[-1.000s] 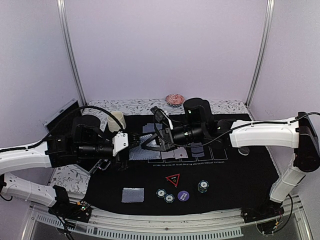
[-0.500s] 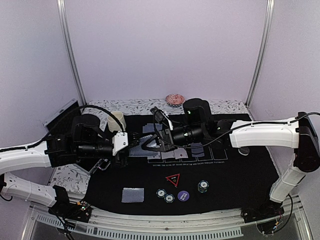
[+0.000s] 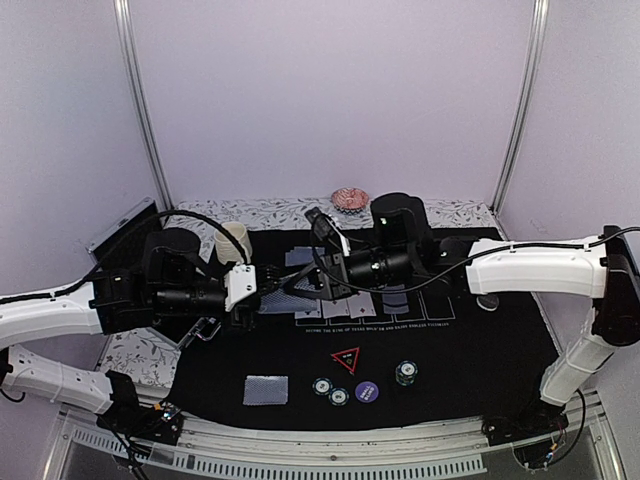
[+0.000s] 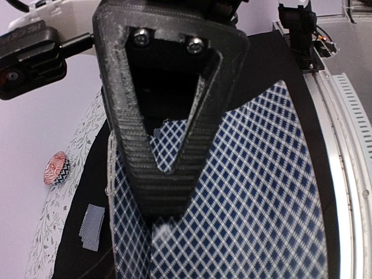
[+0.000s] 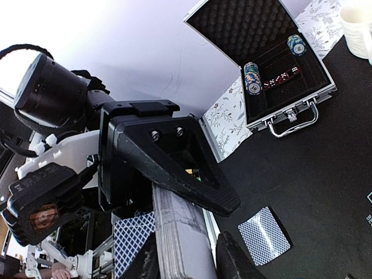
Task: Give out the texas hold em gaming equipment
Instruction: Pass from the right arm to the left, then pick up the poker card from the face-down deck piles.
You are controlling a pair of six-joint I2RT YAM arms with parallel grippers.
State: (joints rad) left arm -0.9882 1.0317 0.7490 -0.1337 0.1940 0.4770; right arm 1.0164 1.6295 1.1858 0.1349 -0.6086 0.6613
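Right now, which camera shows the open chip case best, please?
Right wrist view: the case lies open, foam lid, chip stacks and handle clear. Top view shows its lid and handle, partly hidden by the arm; left wrist view shows none.

No words or numbers can be read for sure. The black mat (image 3: 480,340) has a line of small white letters (image 3: 375,327) printed under its card boxes — they are too tiny and fuzzy to spell out. The red-edged triangle (image 3: 346,359) has little marks inside it, and the purple button (image 3: 367,391) has pale marks on top — both too small to read. The card backs (image 4: 250,192) show only a blue and white diamond pattern, with no writing.
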